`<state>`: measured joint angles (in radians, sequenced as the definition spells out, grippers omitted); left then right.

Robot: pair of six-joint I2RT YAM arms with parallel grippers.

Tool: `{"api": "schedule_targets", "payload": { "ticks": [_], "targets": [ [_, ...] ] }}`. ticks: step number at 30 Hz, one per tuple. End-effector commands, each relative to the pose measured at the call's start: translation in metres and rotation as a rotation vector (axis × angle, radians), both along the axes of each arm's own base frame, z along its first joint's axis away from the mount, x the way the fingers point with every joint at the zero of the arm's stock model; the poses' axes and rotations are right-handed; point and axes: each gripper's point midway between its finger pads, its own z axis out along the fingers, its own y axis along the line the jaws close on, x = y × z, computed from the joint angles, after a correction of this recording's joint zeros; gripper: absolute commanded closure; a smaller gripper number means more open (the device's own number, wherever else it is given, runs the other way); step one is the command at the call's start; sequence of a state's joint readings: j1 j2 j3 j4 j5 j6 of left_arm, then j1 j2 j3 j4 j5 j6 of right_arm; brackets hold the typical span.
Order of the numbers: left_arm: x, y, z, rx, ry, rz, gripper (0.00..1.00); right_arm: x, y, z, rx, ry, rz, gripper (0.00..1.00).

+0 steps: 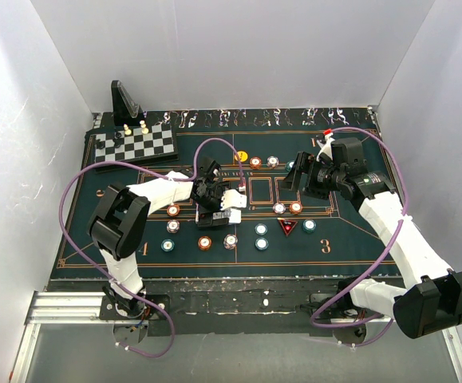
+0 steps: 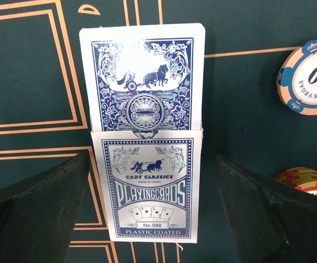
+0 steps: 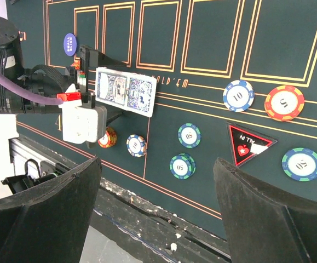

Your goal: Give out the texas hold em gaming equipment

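Observation:
A blue-and-white playing-card box [image 2: 150,183] lies on the green felt, with blue-backed cards [image 2: 143,76] sliding out of its far end. My left gripper [image 2: 153,159] is open and straddles the box, with a gap at each finger. From above, it [image 1: 219,199] sits mid-table by the box [image 1: 232,197]. My right gripper [image 3: 157,164] is open and empty, hovering above teal chips [image 3: 182,166] and beside the red triangle marker [image 3: 248,143]. In the top view it [image 1: 298,175] is right of centre. Several chips dot the felt, plus a yellow disc [image 1: 242,156] and a purple disc [image 3: 70,44].
A chessboard [image 1: 135,144] with pawns and a black angled stand [image 1: 125,104] occupy the far left corner. White walls enclose the table on three sides. An orange-and-blue chip [image 2: 307,75] and a red-yellow chip [image 2: 306,181] lie just right of my left gripper.

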<state>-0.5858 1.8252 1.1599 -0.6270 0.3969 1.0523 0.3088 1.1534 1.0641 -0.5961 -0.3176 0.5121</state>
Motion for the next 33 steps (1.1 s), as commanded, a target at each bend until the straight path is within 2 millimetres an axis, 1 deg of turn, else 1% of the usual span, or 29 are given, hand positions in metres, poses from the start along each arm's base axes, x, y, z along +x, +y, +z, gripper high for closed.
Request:
{"api": "schedule_targets", "payload": {
  "ticks": [1,5,6,7,10,14,17,19,24,26,28,30,33],
  "targets": [
    [0.005,0.008,-0.010,0.051,-0.028,0.010,0.02,0.005,0.004,0.021,0.030,-0.085,0.023,0.10],
    [0.005,0.006,-0.012,0.049,-0.004,0.014,0.02,0.005,0.003,0.020,0.031,-0.081,0.021,0.10],
    [0.005,0.005,-0.012,0.049,0.005,0.018,0.02,0.005,0.004,0.020,0.032,-0.080,0.021,0.10],
    [0.005,0.004,-0.010,0.046,0.013,0.026,0.05,0.005,0.003,0.020,0.031,-0.080,0.018,0.10],
    [0.005,0.003,-0.006,0.044,0.020,0.038,0.16,0.004,0.004,0.016,0.034,-0.071,0.019,0.10],
    [0.004,0.002,0.003,0.033,0.022,0.054,0.38,0.003,0.006,0.012,0.053,-0.060,0.022,0.10],
    [0.005,0.000,0.014,0.019,0.031,0.080,0.51,0.002,0.010,0.008,0.072,-0.046,0.028,0.10],
    [0.007,-0.003,0.023,0.005,0.025,0.088,0.58,0.001,0.012,0.005,0.085,-0.037,0.036,0.10],
    [0.018,-0.010,0.052,-0.042,0.006,0.126,0.63,-0.001,0.020,0.001,0.129,-0.009,0.059,0.10],
    [0.025,-0.017,0.071,-0.075,-0.014,0.139,0.69,-0.002,0.026,0.003,0.170,-0.003,0.076,0.10],
    [0.026,-0.021,0.086,-0.101,-0.018,0.141,0.74,-0.003,0.035,0.007,0.229,-0.002,0.107,0.09],
    [0.027,-0.025,0.102,-0.127,-0.021,0.149,0.76,-0.003,0.044,0.012,0.280,-0.005,0.136,0.07],
    [0.026,-0.028,0.122,-0.148,-0.011,0.159,0.76,-0.001,0.054,0.016,0.309,-0.004,0.163,0.07]
  ]
}}
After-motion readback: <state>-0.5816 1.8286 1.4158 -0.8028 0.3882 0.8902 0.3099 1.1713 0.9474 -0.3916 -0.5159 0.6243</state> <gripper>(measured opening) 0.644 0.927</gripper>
